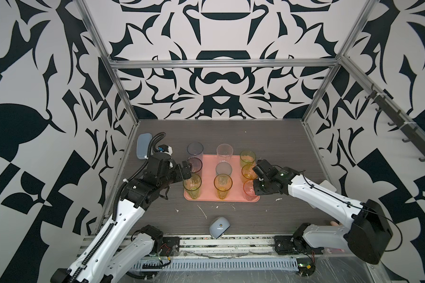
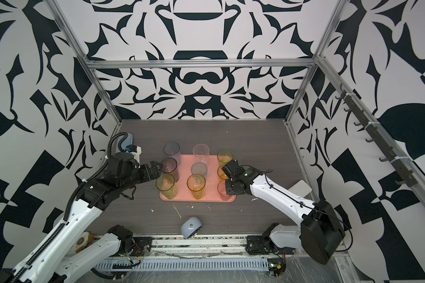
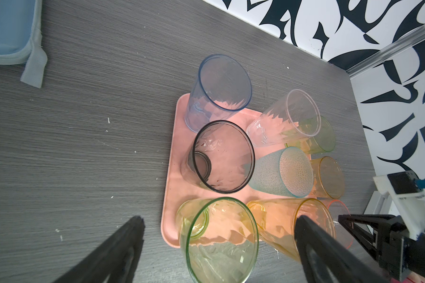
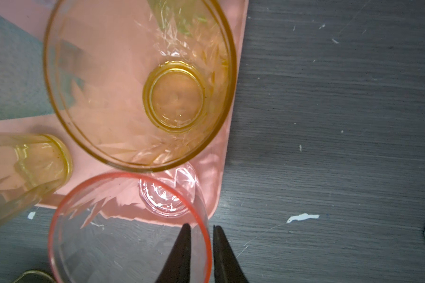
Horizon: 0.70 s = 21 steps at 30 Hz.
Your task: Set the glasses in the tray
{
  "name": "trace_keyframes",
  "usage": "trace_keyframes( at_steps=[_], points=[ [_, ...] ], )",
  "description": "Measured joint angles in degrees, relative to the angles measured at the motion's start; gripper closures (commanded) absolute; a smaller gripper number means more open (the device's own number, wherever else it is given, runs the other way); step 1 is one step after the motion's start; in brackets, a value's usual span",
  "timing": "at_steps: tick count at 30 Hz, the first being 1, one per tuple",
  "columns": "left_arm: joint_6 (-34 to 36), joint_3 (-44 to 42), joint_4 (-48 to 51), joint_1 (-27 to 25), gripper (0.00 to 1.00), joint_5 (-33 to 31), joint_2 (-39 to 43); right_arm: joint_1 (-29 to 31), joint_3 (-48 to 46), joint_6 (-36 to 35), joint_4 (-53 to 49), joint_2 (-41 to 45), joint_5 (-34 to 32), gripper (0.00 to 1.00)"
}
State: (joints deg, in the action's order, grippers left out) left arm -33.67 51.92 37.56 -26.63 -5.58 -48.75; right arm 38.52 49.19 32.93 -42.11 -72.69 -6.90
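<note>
right wrist view: right gripper (image 4: 201, 230), wrist pitched down, jaws slightly parted astride the rim of a see-through pink tumbler (image 4: 123, 235) standing upright in the near right corner of the flat salmon-pink tray (image 1: 209, 166). left gripper (image 3: 220, 218), arm outstretched, gapes wide at the tray's left edge.

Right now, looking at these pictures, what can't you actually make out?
Right gripper: its tips straddle the pink glass wall in the right wrist view; contact is unclear.
White flat object: the right arm hides part in both top views; the right wrist view's edge cuts it.
Pale-blue case: the left wrist view's edge cuts it off.
Yellow-white thing: in a top view, half behind the left arm, too small to identify.
</note>
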Motion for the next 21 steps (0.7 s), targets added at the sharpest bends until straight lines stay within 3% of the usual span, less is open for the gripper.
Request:
trace_keyframes(
  at_steps=[14,21],
  points=[
    [0.0,-0.9,0.3,0.0,0.01,-1.1,0.7,0.1,4.3,-0.7,-3.5,1.0,0.0,0.6],
    [0.8,2.6,3.0,0.0,0.01,-6.3,-0.9,0.1,9.6,-3.7,-5.5,4.1,-3.8,0.48]
  ],
)
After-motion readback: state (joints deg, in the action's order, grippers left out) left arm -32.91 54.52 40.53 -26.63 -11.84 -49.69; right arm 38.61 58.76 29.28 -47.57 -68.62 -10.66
